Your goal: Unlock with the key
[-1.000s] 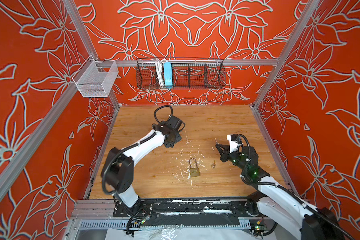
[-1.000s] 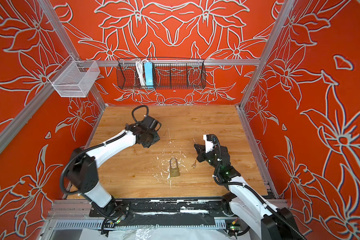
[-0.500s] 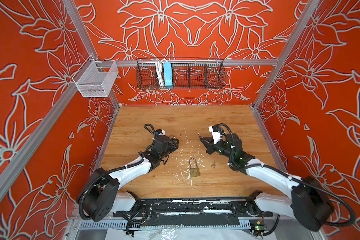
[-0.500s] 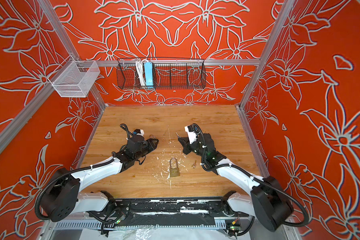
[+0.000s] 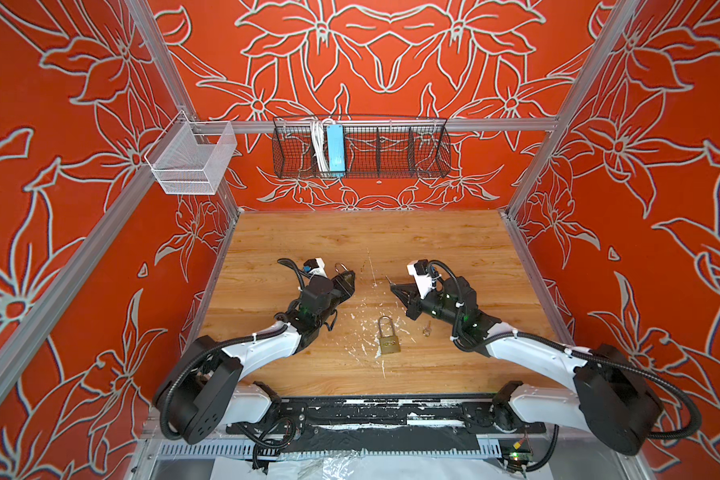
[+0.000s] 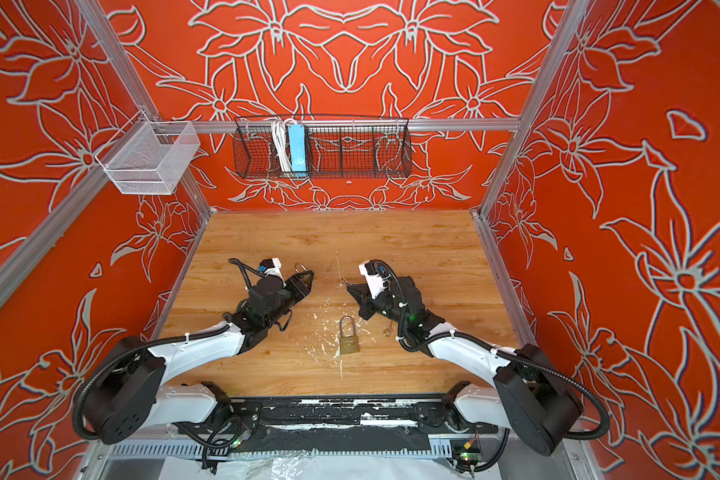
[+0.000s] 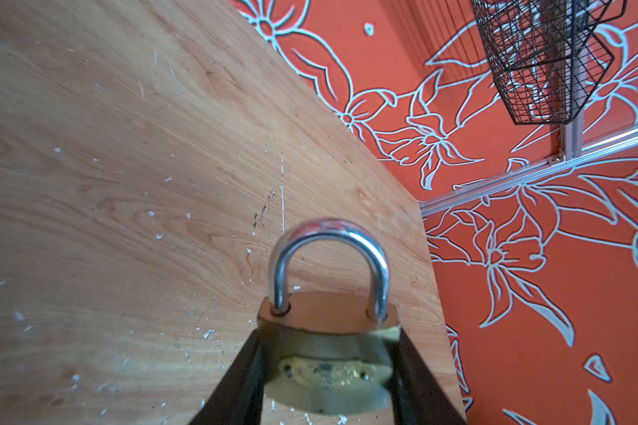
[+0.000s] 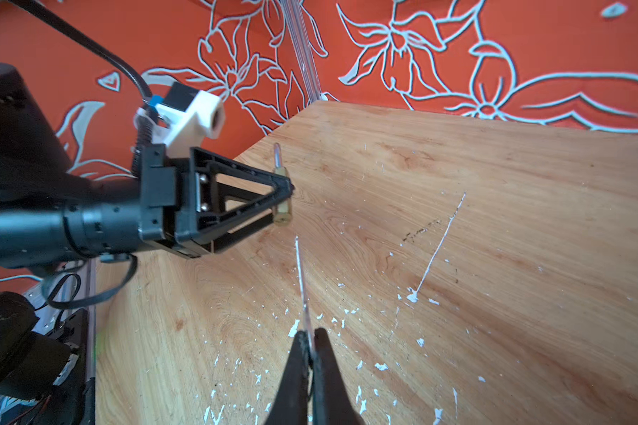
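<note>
My left gripper (image 7: 328, 338) is shut on the brass body of a padlock (image 7: 328, 353), whose steel shackle (image 7: 328, 235) sticks out past the fingertips. In both top views that gripper (image 5: 348, 279) (image 6: 308, 276) hangs left of the middle and points right. My right gripper (image 8: 310, 336) is shut on a key (image 8: 302, 287), seen edge-on as a thin blade. It faces the left gripper (image 8: 286, 197) and the held padlock (image 8: 281, 215) across a gap. In a top view the right gripper (image 5: 395, 287) sits right of the middle.
A second brass padlock (image 5: 387, 341) lies flat on the wooden table (image 5: 433, 241) near the front, with a loose key (image 5: 427, 330) to its right. A black wire basket (image 5: 360, 147) hangs on the back rail and a white mesh basket (image 5: 190, 160) on the left rail. Red walls close in on three sides.
The left gripper has turned to point right. The right gripper has moved left and back toward the middle, so both now face each other.
</note>
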You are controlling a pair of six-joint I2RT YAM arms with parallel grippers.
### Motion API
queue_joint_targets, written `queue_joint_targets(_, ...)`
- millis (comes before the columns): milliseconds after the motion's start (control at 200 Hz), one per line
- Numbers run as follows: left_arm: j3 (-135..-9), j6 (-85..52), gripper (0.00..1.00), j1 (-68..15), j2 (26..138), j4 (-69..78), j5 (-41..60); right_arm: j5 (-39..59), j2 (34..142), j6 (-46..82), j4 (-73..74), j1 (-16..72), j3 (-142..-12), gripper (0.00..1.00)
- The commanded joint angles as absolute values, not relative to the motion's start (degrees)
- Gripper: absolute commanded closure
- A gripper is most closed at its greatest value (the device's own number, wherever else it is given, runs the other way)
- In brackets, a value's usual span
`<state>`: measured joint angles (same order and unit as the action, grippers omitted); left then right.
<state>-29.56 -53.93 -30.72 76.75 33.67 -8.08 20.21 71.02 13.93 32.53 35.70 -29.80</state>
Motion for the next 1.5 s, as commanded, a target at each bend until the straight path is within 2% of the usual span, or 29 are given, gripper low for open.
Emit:
queue_joint_targets(0,-28.52,-55.12,1.0,-31.25,77.46,44.03,-7.82,20.51,71.44,13.1,33.88,36.28,-29.71,1.0)
queue_joint_targets(390,-26.44,-57.39,1.0,-31.29,70.29,42.21,-9.29,22.93,75.83,11.65,33.62,39.44,-32.13,1.0)
queue_joint_targets(540,-25.27,-59.77,1.0,-31.29,70.87,44.65,-9.07,24.5,78.9,11.5,33.66,42.19,-34.04,1.0)
queue_joint_targets(821,-27.61,-62.79,1.0,-31.44,75.61,46.95,1.74,23.54,83.43,14.12,35.12,42.69,-35.87,1.0)
queue_joint_targets(1496,-27.52,-65.87,1.0,-32.08,77.92,50.95,5.1,19.8,85.14,13.62,30.38,42.69,-38.06,1.0)
